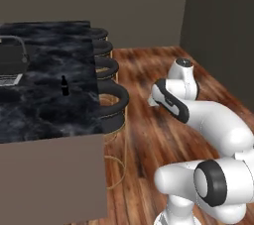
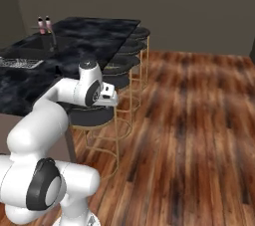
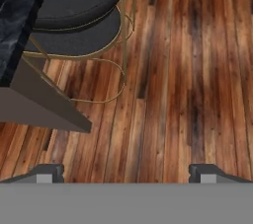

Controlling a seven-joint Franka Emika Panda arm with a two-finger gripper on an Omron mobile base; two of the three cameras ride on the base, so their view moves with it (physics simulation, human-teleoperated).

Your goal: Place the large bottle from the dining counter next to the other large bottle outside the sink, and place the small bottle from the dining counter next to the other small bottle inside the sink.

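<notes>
The small bottle (image 1: 64,85), all black, stands upright on the dining counter (image 1: 54,112), just right of the drain rack. Two tall pink bottles (image 2: 41,25) (image 2: 48,24) stand side by side at the counter's far end, beyond the sink (image 2: 31,46) and its curved faucet (image 1: 19,44). I cannot tell which of them is the large bottle. The other small bottle is hidden. My gripper (image 3: 126,172) is open and holds nothing. It hangs off the counter's side, above the stools (image 3: 74,18) and the wooden floor. The hand (image 2: 108,95) is level with the counter edge.
A ribbed metal drain rack (image 2: 20,63) lies on the counter next to the sink. A row of black stools with gold wire legs (image 1: 110,97) lines the counter's right side. Wooden floor (image 2: 199,120) stretches open to the right; dark walls stand behind.
</notes>
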